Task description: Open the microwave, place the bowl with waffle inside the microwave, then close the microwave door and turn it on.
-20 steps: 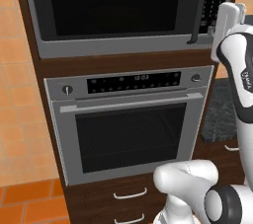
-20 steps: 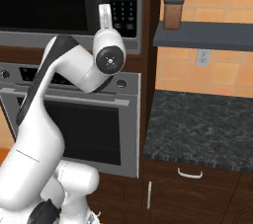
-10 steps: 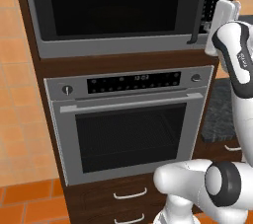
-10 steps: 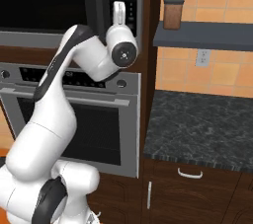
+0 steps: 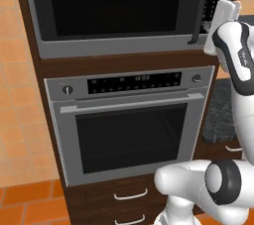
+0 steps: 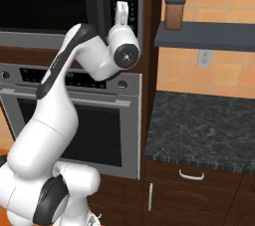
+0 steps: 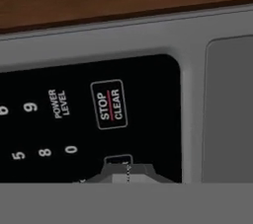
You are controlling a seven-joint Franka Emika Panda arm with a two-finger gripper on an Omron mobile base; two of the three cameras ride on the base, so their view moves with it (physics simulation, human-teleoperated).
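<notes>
My gripper (image 7: 127, 169) is pressed fully together and holds nothing. In the hand view my closed tips sit right at the keypad (image 7: 89, 119) of the microwave (image 5: 119, 16), at a dark button just under the key marked STOP CLEAR (image 7: 109, 104). I cannot tell if the tips touch that button or stay just off it.

Around the tips there is little free room. The black keypad ends a little way off on one side at a grey steel border, and past the grey frame comes a brown wooden edge. Number keys 0, 8, 5 and 9 lie on the other side of the tips.

The microwave door (image 5: 114, 3) is shut, flat with the front, and its dark vertical handle (image 5: 197, 8) stands between the glass and the keypad. My hand is to the right of this handle, up at the keypad.

The left base view shows the whole black door and the oven (image 5: 131, 125) under it. The right base view shows more to the right: a dark stone counter (image 6: 199, 130), a shelf (image 6: 204, 42) above it and a brown jar (image 6: 175, 13) on this shelf. The key labels are readable in the hand view.
</notes>
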